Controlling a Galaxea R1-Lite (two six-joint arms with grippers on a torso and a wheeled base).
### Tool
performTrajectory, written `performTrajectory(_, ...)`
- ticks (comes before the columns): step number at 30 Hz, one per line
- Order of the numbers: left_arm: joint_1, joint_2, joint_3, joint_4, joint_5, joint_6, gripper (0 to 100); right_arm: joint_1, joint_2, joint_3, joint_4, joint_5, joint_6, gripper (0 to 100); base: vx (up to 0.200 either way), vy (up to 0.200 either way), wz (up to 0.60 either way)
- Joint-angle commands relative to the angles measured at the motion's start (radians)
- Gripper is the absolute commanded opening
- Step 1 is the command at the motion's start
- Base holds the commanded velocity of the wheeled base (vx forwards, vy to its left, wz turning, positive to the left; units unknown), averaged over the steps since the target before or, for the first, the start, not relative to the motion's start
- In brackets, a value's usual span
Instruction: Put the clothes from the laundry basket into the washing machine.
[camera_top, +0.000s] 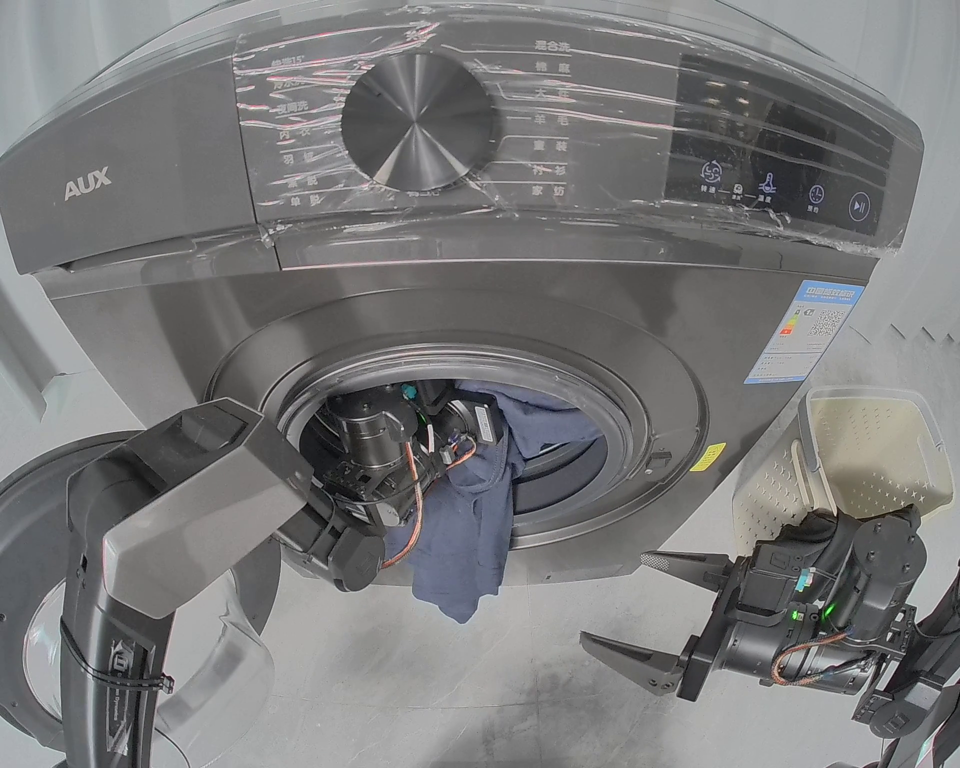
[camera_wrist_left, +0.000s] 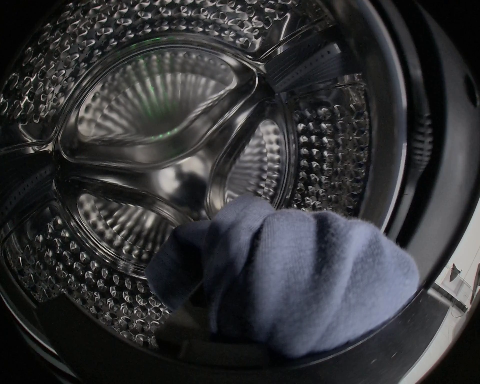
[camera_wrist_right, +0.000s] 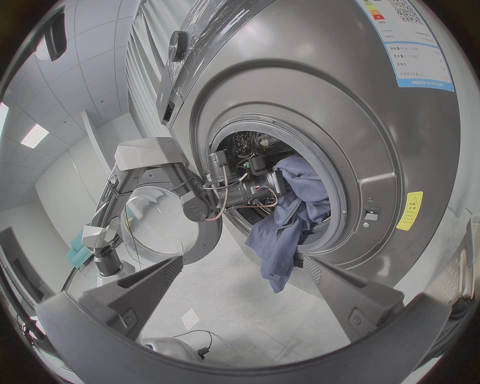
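Push blue garment (camera_top: 480, 520) deeper into drum (camera_wrist_left: 150, 100) of washing machine (camera_top: 600, 330) before release. Note bunch inside at left gripper (camera_top: 478, 425), tail draped over lower door rim (camera_top: 560, 520), hanging outside. Left gripper holds cloth. Use right gripper (camera_top: 615, 600), spread wide and empty beside laundry basket (camera_top: 880, 450), to tuck tail in.
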Motion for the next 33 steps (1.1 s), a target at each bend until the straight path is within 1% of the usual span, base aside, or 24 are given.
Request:
performTrajectory(1, 0.012, 0.073, -0.115, 0.050, 0.016, -0.001, 0, 0.002, 0.003, -0.002, -0.001, 0.001, 0.000, 100, 0.000, 0.000, 0.00)
performTrajectory(3, 0.013, 0.085, -0.150, 0.064, 0.020, -0.001, 0, 0.002, 0.003, -0.002, -0.001, 0.001, 0.000, 100, 0.000, 0.000, 0.00)
performTrajectory(4, 0.015, 0.093, -0.175, 0.073, 0.033, -0.001, 0, 0.002, 0.003, -0.002, -0.001, 0.001, 0.000, 100, 0.000, 0.000, 0.00)
performTrajectory(8, 0.027, 0.127, -0.281, 0.115, 0.112, -0.001, 0, 0.003, 0.003, -0.001, -0.001, 0.001, 0.000, 100, 0.000, 0.000, 0.00)
performTrajectory(9, 0.027, 0.133, -0.296, 0.116, 0.125, -0.001, 0, 0.003, 0.003, -0.001, -0.001, 0.001, 0.000, 100, 0.000, 0.000, 0.00)
performTrajectory(11, 0.030, 0.141, -0.313, 0.118, 0.137, -0.001, 0, 0.003, 0.003, -0.001, -0.001, 0.001, 0.000, 100, 0.000, 0.000, 0.00)
performTrajectory(14, 0.041, 0.135, -0.315, 0.121, 0.138, -0.001, 0, 0.003, 0.005, -0.001, -0.003, 0.001, 0.000, 100, 0.000, 0.000, 0.00)
performTrajectory(15, 0.044, 0.131, -0.315, 0.121, 0.138, -0.001, 100, 0.005, 0.005, -0.001, -0.001, 0.001, 0.000, 100, 0.000, 0.000, 0.00)
performTrajectory(18, 0.044, 0.125, -0.305, 0.124, 0.138, -0.010, 100, 0.003, 0.009, -0.002, -0.004, 0.001, 0.000, 100, 0.000, 0.000, 0.00)
performTrajectory(21, 0.036, 0.090, -0.262, 0.138, 0.138, -0.031, 100, 0.005, 0.011, -0.002, -0.003, 0.001, 0.000, 100, 0.000, 0.000, 0.00)
performTrajectory(24, 0.030, 0.036, -0.186, 0.185, 0.138, -0.038, 100, 0.005, 0.011, -0.002, -0.004, 0.001, 0.000, 100, 0.000, 0.000, 0.00)
performTrajectory(26, 0.027, 0.021, -0.166, 0.198, 0.138, -0.038, 100, 0.003, 0.011, -0.004, -0.006, 0.001, 0.000, 100, 0.000, 0.000, 0.00)
performTrajectory(29, 0.009, -0.050, -0.065, 0.290, 0.135, -0.038, 100, 0.005, 0.011, -0.004, -0.004, 0.001, -0.001, 100, 0.000, 0.000, 0.00)
performTrajectory(33, -0.007, -0.105, 0.052, 0.379, 0.109, -0.036, 100, 0.005, 0.009, -0.005, -0.004, 0.001, 0.000, 100, 0.000, 0.000, 0.00)
